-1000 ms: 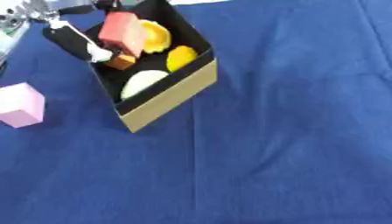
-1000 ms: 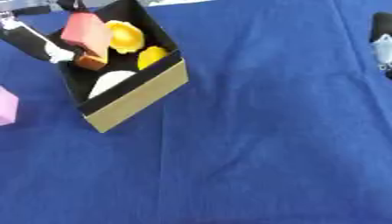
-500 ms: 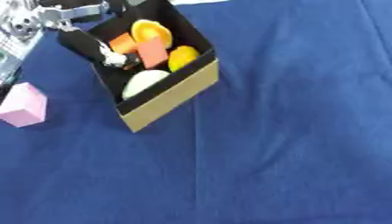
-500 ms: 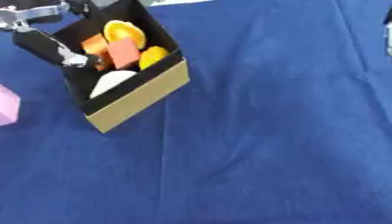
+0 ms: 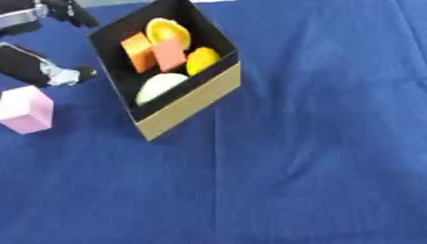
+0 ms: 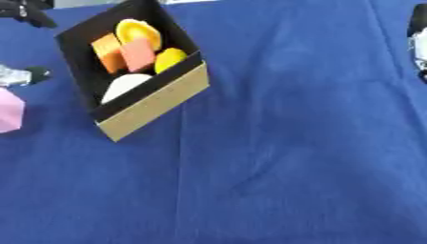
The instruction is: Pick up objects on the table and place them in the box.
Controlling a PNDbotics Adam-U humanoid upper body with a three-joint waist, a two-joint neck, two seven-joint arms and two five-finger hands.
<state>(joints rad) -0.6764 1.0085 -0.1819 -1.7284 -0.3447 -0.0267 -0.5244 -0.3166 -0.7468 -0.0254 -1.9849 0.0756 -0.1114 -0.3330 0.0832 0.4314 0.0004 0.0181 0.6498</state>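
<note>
Open box on blue cloth, left hand beside it, pink block outside.

The box [image 5: 188,102] sits askew on the blue tablecloth [image 5: 317,157], holding an orange block [image 5: 138,52], a salmon block [image 5: 171,55], an orange slice [image 5: 167,31], a yellow piece [image 5: 202,60] and a pale rounded piece [image 5: 158,87]. The left hand [image 5: 46,71] lies left of the box, fingers spread and holding nothing. A pink block [image 5: 26,109] rests just below it, apart from the box. The right hand [image 6: 419,40] shows only at the right edge; whether its fingers are open or curled cannot be told.

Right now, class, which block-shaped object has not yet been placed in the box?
The pink block, on the blue cloth left of the box. The orange block and salmon block lie inside.
</note>
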